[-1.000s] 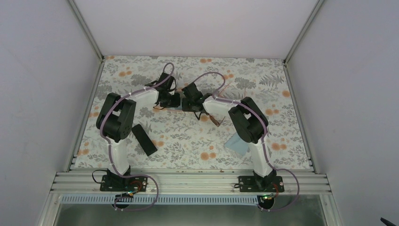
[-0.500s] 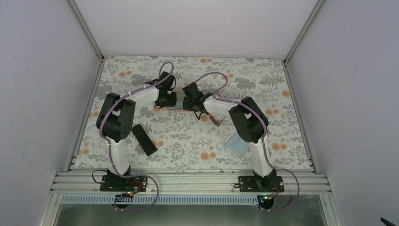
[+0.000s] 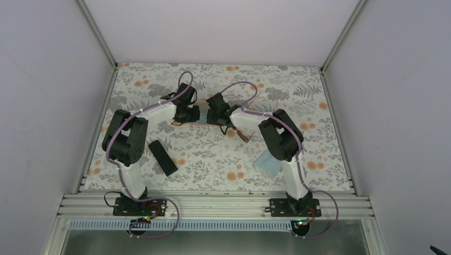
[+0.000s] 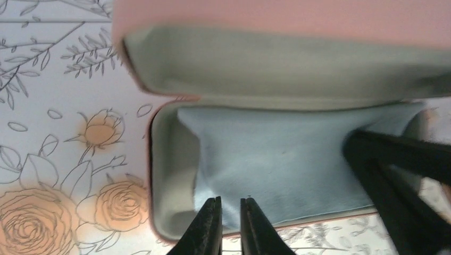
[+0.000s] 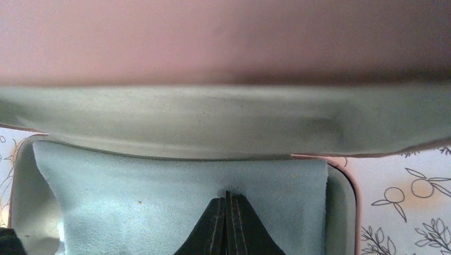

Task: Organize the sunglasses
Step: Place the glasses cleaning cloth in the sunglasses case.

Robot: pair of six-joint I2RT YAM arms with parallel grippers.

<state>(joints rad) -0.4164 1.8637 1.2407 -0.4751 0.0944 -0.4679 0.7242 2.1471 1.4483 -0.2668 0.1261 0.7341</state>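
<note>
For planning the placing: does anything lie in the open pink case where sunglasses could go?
Yes. A light-blue cloth covers the floor of the pink case, with the left tool and right tool low over it.

The dark brown sunglasses (image 3: 244, 136) lie on the flowered tabletop (image 3: 213, 159) right of centre, mostly hidden under the right arm (image 3: 250, 120), with only a short stretch of thin dark frame showing, while the pale orange-pink pair cannot be picked out with certainty

Pink case lid (image 5: 223, 37) blurred, cropped, brown sunglasses (image 3: 243, 136) mostly hidden
</note>
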